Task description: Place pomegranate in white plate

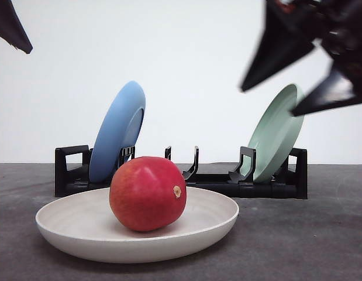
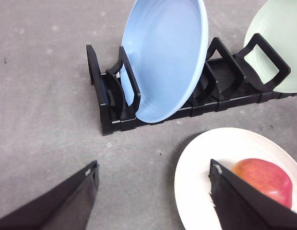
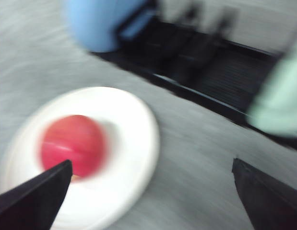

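Pomegranate (image 1: pixel 147 193) sits inside the white plate (image 1: pixel 64 225), resting on the plate's floor slightly right of its middle in the front view. Tan stem spot faces forward and to the right. Nothing is touching the fruit.

White plate lies flat on the grey desk (image 1: pixel 309 246), in front of the black dish rack (image 1: pixel 268 187). The rack holds a blue plate (image 1: pixel 117 132) on edge toward its left end, leaning, and a pale green plate (image 1: pixel 277 134) on edge toward its right end, also leaning. Slots between them stand empty.

Right gripper (image 1: pixel 297 88) hangs high at upper right in the front view, well above the desk and apart from the plate, blurred. Its two dark fingers (image 1: pixel 271 50) are spread wide, with nothing between them. The right wrist view, smeared, shows fruit and plate below, fingers spread to either side.

Left gripper (image 2: pixel 153 196): the wrist view shows both fingers (image 2: pixel 57 203) set far apart, empty, over the desk near the plate's edge; one finger overlaps the plate and fruit in that view. In the front view only a dark tip (image 1: pixel 11 26) is seen at upper left.
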Controlling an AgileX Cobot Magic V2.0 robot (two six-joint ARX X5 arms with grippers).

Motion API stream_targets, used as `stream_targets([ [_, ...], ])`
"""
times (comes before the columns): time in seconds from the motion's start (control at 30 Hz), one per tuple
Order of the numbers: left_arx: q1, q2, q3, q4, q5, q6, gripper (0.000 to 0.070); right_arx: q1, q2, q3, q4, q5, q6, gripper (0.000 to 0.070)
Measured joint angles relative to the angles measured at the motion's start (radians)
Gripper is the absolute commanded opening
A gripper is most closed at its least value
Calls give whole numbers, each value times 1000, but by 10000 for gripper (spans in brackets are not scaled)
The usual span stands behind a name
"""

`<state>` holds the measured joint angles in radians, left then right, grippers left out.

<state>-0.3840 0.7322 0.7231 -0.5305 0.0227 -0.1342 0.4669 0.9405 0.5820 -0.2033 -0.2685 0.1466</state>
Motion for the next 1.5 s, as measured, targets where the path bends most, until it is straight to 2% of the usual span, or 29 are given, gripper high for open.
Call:
stream_targets([
  [0.13, 0, 0, 0, -3, 0, -11, 434, -91, -31, -43, 4, 1, -1, 670],
  [0.27, 0, 0, 0, -6, 0, -13, 434, -125, -24, -59, 1, 22, -1, 668],
  [0.3, 0, 0, 0, -9, 0, -13, 422, -126, -24, -60, 4, 26, -1, 637],
  [0.33, 0, 0, 0, -14, 0, -13, 391, -127, -26, -60, 6, 26, -1, 567],
  [0.37, 0, 0, 0, -17, 0, -13, 210, -127, -26, -60, 6, 28, 0, 353],
  [0.4, 0, 0, 0, -19, 0, -12, 81, -127, -27, -60, 6, 31, 0, 163],
  [0.43, 0, 0, 0, -19, 0, -12, 28, -127, -27, -60, 8, 38, -1, 7],
  [0.5, 0, 0, 0, -18, 0, -14, 12, -127, -27, -60, 12, 43, -1, 24],
  [1.1, 11, -1, -2, -13, 1, -15, 19, -127, -27, -60, 39, 56, -1, 24],
  [1.3, 115, -80, -118, 84, 2, 12, 19, -127, -27, -60, 39, 56, -1, 24],
  [1.5, 271, -235, -302, 253, 1, 22, 19, -127, -27, -60, 39, 56, -1, 24],
])
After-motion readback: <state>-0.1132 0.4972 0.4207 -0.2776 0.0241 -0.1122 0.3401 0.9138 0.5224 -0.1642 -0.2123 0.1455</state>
